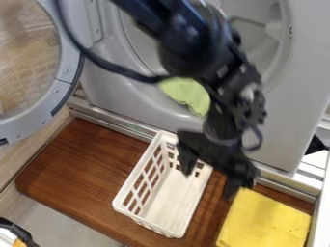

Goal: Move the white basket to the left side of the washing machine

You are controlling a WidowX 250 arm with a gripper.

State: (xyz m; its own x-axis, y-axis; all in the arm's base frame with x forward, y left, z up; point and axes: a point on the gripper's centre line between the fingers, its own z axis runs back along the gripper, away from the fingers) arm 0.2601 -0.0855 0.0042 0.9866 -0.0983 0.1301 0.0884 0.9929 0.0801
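Before the grey washing machine (290, 125), its round door (69, 72) open, lies a brown wooden desk (77, 164). On it, in front of the machine, stands a white rectangular plastic lattice basket (171, 195). The black two-finger gripper (209, 177) straddles the basket's right long side, jaws wide apart, gripping nothing.

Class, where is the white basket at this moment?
In the camera view, the white basket sits low centre on the brown board, left of the yellow object, with the pincer at its upper right side.
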